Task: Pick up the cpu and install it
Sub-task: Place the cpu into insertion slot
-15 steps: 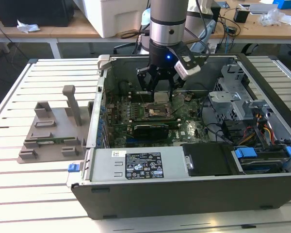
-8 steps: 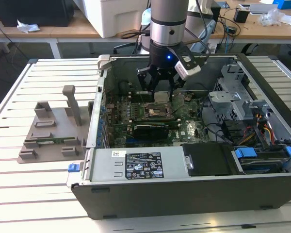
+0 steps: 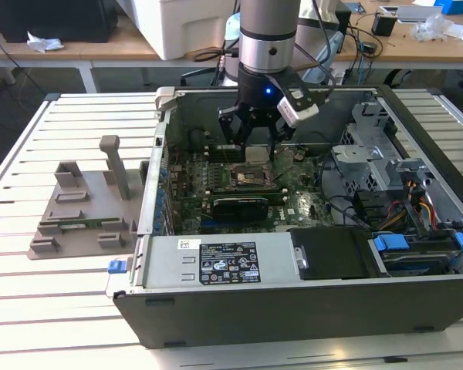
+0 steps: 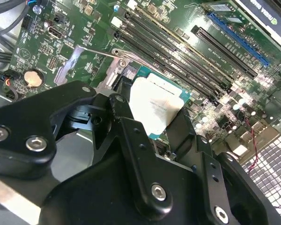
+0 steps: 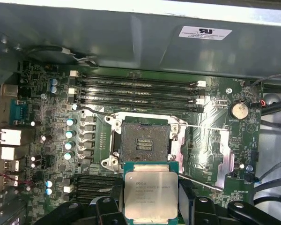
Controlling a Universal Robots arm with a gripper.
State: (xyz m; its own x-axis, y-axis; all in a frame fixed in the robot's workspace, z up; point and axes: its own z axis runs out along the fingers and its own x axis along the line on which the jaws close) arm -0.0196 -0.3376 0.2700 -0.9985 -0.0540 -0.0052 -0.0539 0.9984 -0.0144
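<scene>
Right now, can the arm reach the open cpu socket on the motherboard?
Probably yes. The socket lies uncovered with nothing over it, and the cpu held in the jaws hangs close beside it.

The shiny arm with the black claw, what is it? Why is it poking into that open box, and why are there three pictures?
It is a robot arm, and the black claw at its end is its gripper, which works like a hand. The open box is a computer case lying on a slatted table. The exterior view is taken by a camera off the arm, showing the whole scene. Both wrist views come from cameras riding on the arm, looking at the green circuit board inside the case. The gripper is closed on the cpu, a flat silver square chip. It holds it above the board, close to the open square socket, not yet in it. On the table beside the case sits a grey plastic holder.
</scene>
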